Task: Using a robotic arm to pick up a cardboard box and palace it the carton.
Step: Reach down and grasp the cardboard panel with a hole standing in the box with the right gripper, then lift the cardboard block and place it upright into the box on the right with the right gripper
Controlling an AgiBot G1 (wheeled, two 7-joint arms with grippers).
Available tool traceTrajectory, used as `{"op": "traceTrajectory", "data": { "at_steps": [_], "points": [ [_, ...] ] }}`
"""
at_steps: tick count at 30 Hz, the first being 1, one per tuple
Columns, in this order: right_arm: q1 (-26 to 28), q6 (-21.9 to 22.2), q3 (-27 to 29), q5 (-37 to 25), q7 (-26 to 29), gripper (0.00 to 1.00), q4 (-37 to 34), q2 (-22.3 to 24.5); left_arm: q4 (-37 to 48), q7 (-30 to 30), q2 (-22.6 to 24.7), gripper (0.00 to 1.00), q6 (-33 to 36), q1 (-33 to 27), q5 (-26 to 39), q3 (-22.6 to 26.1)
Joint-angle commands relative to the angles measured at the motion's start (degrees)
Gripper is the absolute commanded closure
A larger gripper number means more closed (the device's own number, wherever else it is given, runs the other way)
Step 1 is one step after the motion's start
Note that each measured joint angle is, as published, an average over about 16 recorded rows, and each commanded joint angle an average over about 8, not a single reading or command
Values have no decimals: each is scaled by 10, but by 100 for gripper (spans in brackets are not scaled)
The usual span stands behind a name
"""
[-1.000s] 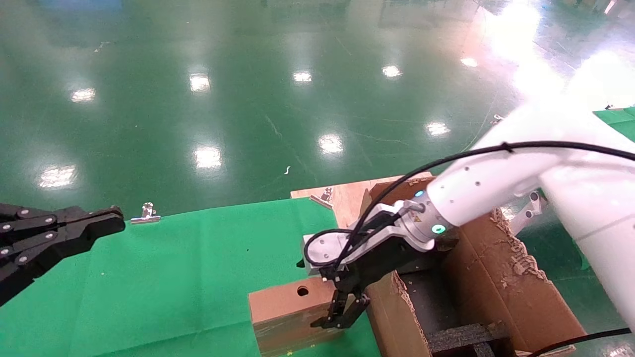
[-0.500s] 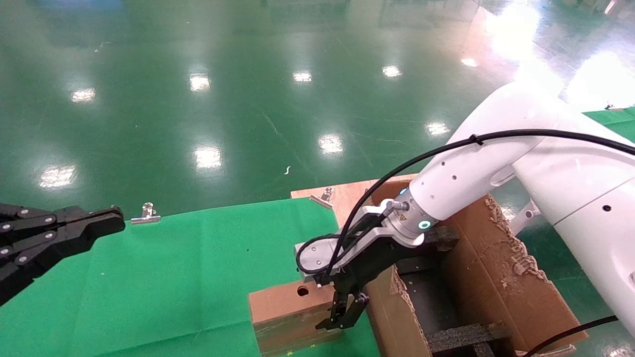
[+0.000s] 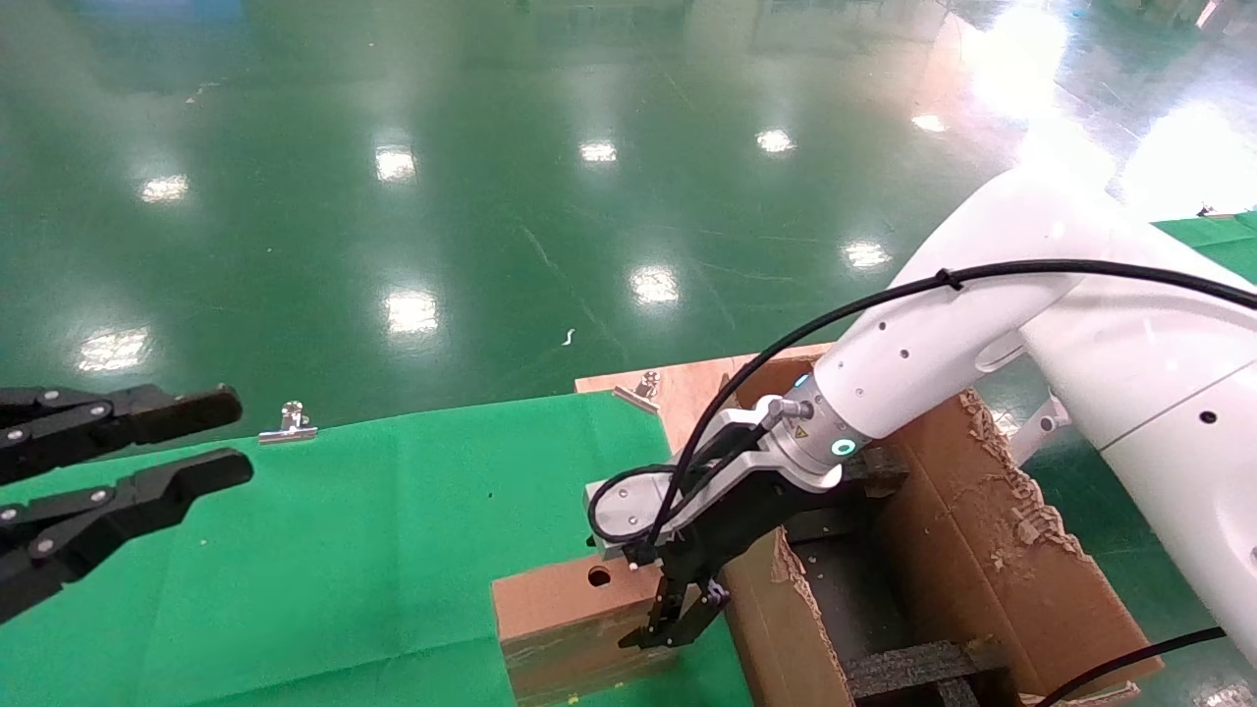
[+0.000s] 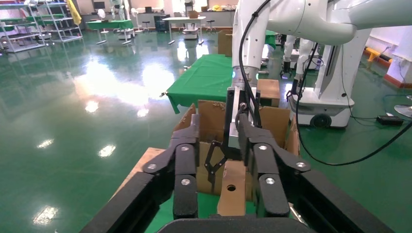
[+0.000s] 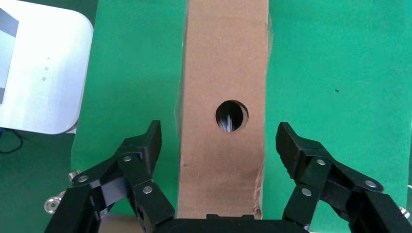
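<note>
The small cardboard box (image 3: 565, 614) stands on its side on the green cloth, its narrow face with the round hole (image 5: 231, 115) facing up. My right gripper (image 3: 678, 628), on the white robotic arm (image 3: 923, 368), is open and points down over the box's end nearest the carton. In the right wrist view its fingers (image 5: 145, 145) straddle the box (image 5: 221, 63) with gaps on both sides. The large ragged carton (image 3: 982, 560) with black foam (image 3: 923, 668) stands right beside the box. My left gripper (image 3: 231, 435) is open and empty at the far left, facing the box (image 4: 232, 189).
Green cloth (image 3: 373, 511) covers the table. A metal clip (image 3: 288, 424) holds its far edge, and another clip (image 3: 643, 388) lies on the bare wooden corner. Shiny green floor lies beyond. A white block (image 5: 41, 73) shows beside the cloth.
My left gripper has opened; it was shut before. My right gripper has moved slightly down and left over the box, staying open.
</note>
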Motion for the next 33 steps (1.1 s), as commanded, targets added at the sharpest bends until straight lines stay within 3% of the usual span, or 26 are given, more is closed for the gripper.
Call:
{"op": "traceTrajectory", "data": {
  "at_steps": [1,24,33],
  "points": [
    [-1,0,1,0,0,100,1,0,0,0,0,0,0,0,0,0],
    [0,6,3,6,2,100,0,3,0,0,0,0,0,0,0,0],
    [57,2,16,41,6,100,-31,22,0,0,0,0,0,0,0,0]
  ]
}}
